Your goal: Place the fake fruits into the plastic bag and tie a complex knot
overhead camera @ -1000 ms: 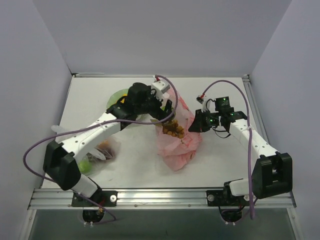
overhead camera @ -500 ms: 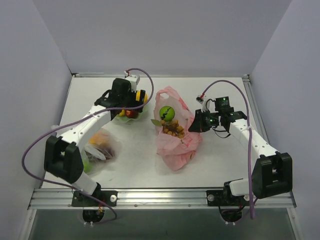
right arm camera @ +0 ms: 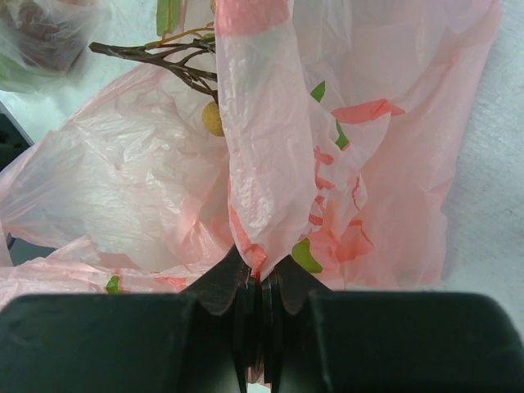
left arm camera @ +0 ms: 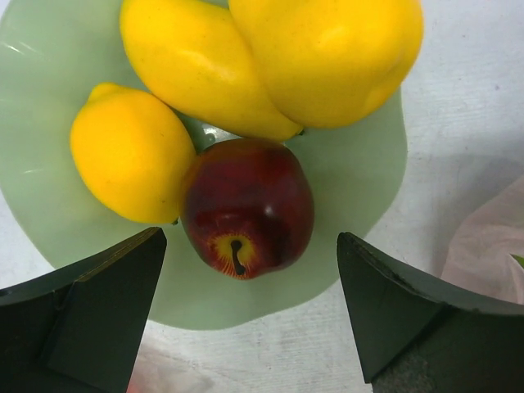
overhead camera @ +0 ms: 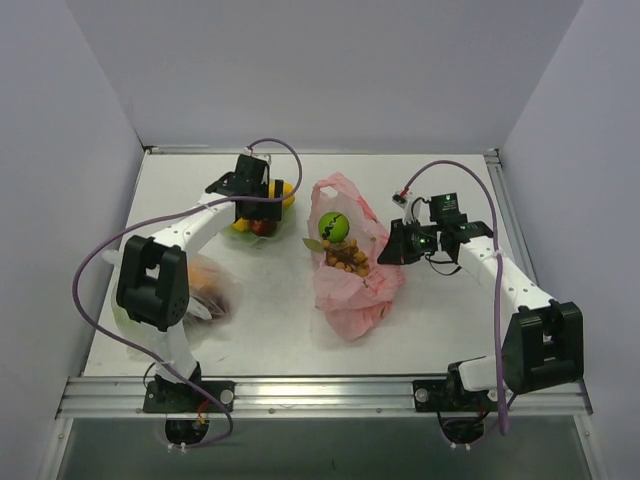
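Loading step, partly done: plastic bag [overhead camera: 350,285] at mid-desk [overhead camera: 450,330], green round fruit [overhead camera: 333,226] and grape bunch [overhead camera: 347,260] inside, with the right gripper [right arm camera: 260,282] at its 3 o'clock clamped on a fold of the rim. At the bag's 10 o'clock, the left gripper [left arm camera: 250,246], jaws wide, hovers over the green plate [left arm camera: 360,164], straddling the red apple [left arm camera: 246,209]; three yellow fruits [left arm camera: 131,160] crowd the apple from 9 to 1 o'clock, the citrus among them hard to single out. Next move, by judgement: descend, close on the apple without nudging its neighbours, then carry it to the bag mouth.
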